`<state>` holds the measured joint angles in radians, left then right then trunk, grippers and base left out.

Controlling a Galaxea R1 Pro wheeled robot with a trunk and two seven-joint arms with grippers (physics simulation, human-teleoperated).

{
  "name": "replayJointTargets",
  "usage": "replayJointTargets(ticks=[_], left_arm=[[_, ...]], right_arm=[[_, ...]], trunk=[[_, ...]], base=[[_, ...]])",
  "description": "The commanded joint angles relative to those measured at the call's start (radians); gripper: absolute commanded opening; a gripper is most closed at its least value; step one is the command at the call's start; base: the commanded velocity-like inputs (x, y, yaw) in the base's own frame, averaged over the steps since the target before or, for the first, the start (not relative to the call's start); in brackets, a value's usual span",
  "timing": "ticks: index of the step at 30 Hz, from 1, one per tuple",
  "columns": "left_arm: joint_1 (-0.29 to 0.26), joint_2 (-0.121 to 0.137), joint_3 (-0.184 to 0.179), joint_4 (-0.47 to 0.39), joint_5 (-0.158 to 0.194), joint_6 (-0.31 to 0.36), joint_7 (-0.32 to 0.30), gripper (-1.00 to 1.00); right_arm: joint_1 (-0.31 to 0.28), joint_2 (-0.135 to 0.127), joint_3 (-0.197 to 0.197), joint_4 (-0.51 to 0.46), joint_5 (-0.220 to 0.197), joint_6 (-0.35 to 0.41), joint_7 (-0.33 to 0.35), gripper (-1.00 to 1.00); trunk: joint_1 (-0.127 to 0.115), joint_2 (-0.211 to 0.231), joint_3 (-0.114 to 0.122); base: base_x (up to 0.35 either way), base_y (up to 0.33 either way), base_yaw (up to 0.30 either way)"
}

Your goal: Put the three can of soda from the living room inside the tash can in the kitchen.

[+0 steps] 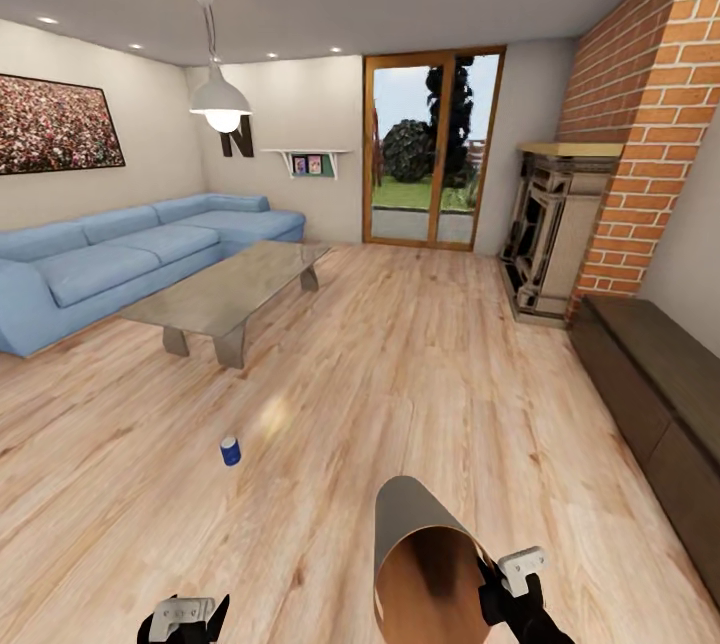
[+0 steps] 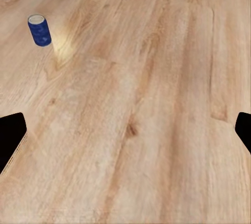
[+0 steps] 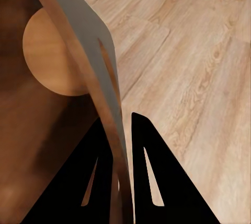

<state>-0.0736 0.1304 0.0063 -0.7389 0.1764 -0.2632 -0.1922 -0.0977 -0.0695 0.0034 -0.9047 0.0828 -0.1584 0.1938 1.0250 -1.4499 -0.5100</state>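
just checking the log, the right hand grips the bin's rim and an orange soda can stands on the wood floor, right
Not quite: the can on the wood floor is dark blue, not orange, as the head and left wrist views show. The rest holds: the right hand grips the bin's rim, one finger on each side of the wall.

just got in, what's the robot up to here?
It is in the living room. The right gripper is shut on the wall of the trash can, which it holds tipped with its open mouth toward the camera. A dark blue soda can stands upright on the wood floor ahead of the left gripper, which is open and holds nothing.
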Motion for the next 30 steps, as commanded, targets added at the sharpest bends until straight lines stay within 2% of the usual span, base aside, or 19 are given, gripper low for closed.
replayJointTargets(ticks=[1,30], left_arm=[[0.001,0.001,0.0,-0.003,0.0,0.0,-0.001,1.0],[-0.002,0.0,0.001,0.003,0.0,0.001,0.0,1.0]], right_arm=[[0.0,0.0,-0.001,-0.002,-0.007,0.0,0.007,-1.0],[0.0,-0.001,-0.002,-0.002,-0.008,0.0,0.007,-1.0]], trunk=[[0.0,0.0,0.0],[0.0,0.0,0.0]], base=[[0.306,0.154,0.0],[0.306,0.154,0.0]])
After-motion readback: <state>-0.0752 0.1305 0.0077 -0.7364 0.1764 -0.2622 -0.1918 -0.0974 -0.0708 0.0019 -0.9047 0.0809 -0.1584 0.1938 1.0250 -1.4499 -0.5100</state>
